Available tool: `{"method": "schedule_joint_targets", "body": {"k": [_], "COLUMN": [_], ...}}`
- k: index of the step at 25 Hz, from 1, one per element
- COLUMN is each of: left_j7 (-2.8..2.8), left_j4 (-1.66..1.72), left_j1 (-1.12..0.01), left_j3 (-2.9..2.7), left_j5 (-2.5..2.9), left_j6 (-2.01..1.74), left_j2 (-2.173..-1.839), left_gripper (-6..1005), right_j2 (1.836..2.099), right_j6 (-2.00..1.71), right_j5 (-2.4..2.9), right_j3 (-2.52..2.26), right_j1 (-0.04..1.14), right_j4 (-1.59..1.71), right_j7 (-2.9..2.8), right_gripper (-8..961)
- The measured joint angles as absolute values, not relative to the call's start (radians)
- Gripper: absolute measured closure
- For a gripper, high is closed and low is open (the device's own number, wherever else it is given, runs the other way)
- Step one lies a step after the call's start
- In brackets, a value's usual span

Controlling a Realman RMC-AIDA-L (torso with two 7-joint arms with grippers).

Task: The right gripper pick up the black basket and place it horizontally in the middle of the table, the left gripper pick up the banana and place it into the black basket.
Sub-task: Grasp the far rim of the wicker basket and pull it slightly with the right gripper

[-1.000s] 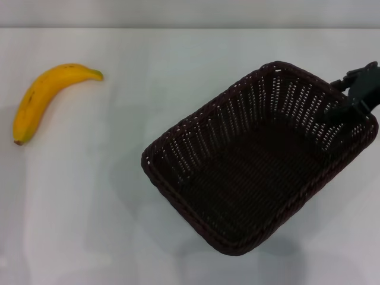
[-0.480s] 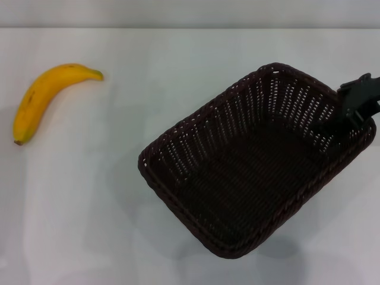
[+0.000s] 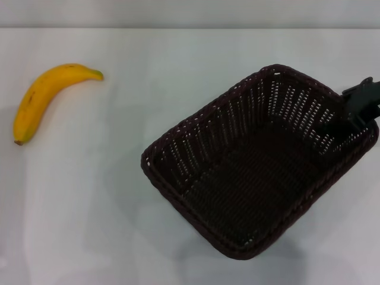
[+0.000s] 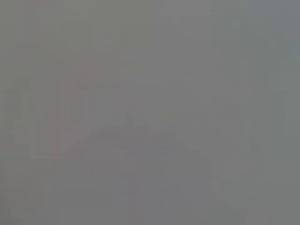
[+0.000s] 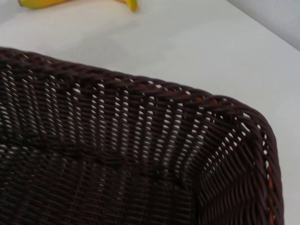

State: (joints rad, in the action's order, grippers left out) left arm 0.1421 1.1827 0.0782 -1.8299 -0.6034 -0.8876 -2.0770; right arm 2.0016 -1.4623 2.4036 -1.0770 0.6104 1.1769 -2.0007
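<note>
The black basket [image 3: 208, 133] sits diagonally on the right half of the white table [image 3: 89, 208], open side up and empty. My right gripper [image 3: 358, 111] is at the basket's far right rim and is still mostly open; only part of it shows at the view's edge. The right wrist view looks into the basket [image 5: 140, 122] at one inner corner. The yellow banana [image 3: 40, 96] lies on the table at the far left, well apart from the basket; a bit of it shows in the right wrist view [image 5: 47, 3]. My left gripper is out of view; the left wrist view is a blank grey.
The table's far edge [image 3: 190, 28] meets a pale wall. Bare white tabletop lies between the banana and the basket and in front of both.
The basket has shifted slightly with the right gripper at its rim: a little left, then back and down. The banana has not moved.
</note>
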Motion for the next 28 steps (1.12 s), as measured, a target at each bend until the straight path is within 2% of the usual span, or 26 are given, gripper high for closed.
{"method": "schedule_joint_targets", "body": {"k": [7,15,28], "left_j7": [0.140,0.133,0.132], "left_j4": [1.183,1.183,1.187], "left_j1": [0.075,0.071,0.067], "left_j3": [-1.834,-1.836,-1.836], "left_j5": [-0.603,-0.603,-0.603], "left_j6": [-0.888,-0.887,-0.887], "left_j2": [-2.077,-2.077,-2.077], "left_gripper": [213,212,213], "right_j2": [2.003,2.005,2.004], "right_j6": [-1.465,-1.473,-1.471], "right_j5": [2.414,2.418,2.415], "right_j3": [-1.085,-1.083,-1.080], "right_j1": [0.610,0.595,0.576], "right_j4": [1.186,1.246,1.319], "right_j7": [-2.018,-2.084,-2.154], "right_gripper": [370,619,737]}}
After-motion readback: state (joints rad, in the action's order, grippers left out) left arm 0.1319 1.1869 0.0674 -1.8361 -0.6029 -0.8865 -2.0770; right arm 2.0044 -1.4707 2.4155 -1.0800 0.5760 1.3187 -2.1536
